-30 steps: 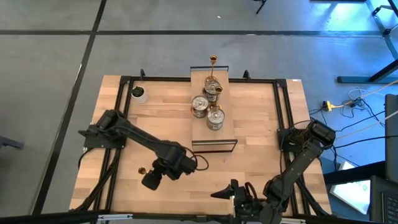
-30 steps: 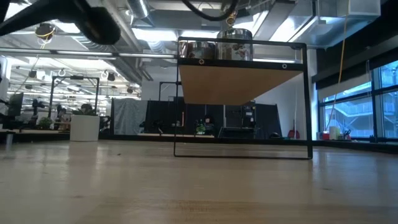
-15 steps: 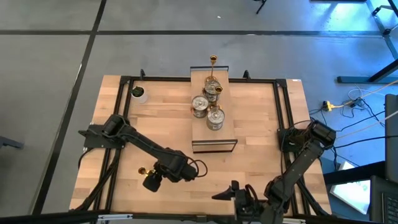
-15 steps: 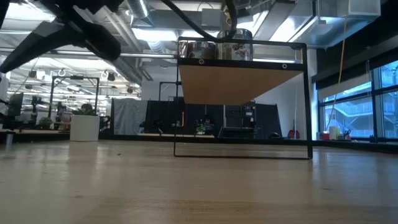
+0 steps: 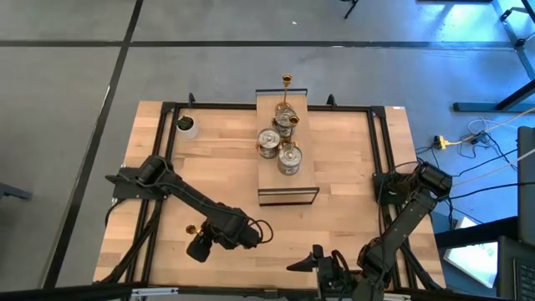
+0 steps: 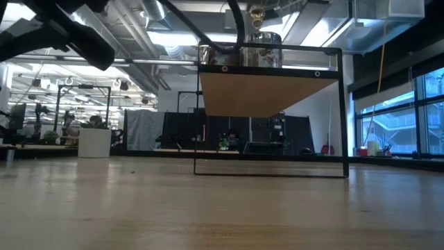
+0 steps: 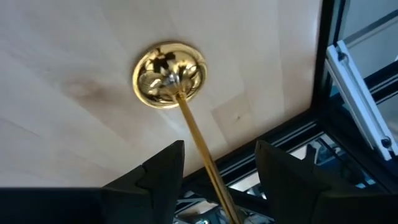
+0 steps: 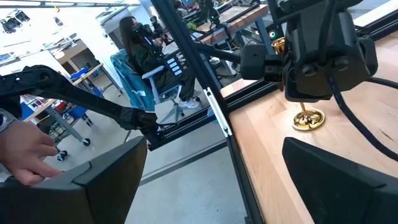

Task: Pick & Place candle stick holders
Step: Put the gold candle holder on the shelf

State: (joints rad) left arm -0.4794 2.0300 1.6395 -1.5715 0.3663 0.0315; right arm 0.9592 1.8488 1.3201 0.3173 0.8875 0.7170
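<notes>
A slim brass candle stick holder (image 7: 169,74) stands on its round base on the wood table (image 5: 351,167), near the front left. My left gripper (image 7: 219,146) hangs over it, slanting down and open, with one finger on each side of the thin stem (image 7: 198,140) and neither touching it. The high view shows this gripper (image 5: 201,247) beside the holder (image 5: 191,228). My right gripper (image 8: 224,180) waits open and holds nothing at the table's near edge (image 5: 313,259). Other candle stick holders, silver (image 5: 268,142) and brass (image 5: 287,81), stand on a raised shelf (image 5: 288,186).
The black-framed wooden shelf (image 6: 269,76) stands at the table's middle. A white plant pot sits at the far left corner. A black rail (image 5: 376,142) frames the table. Beyond the table a person (image 8: 140,43) sits, and a hand (image 8: 25,155) shows.
My left gripper has sunk and turned a little over the brass holder. The holder has stayed where it stood.
</notes>
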